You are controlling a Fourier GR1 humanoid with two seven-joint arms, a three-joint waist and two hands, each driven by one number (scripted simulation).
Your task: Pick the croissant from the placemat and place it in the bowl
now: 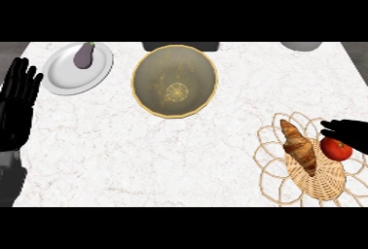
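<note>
Head view: my right hand comes in from the right edge, fingers stretched out and holding nothing, touching the tomato. Just beside it the croissant lies on the woven placemat, well apart from the bowl. My left hand rests open at the left edge.

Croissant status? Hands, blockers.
Left hand open, resting at left edge; right hand open by red tomato. Golden-brown croissant on woven placemat, ungrasped. Tomato close beside it.

The croissant lies on the placemat at the worktop's front right corner, beside a tomato; the bowl stands near the back edge.
</note>
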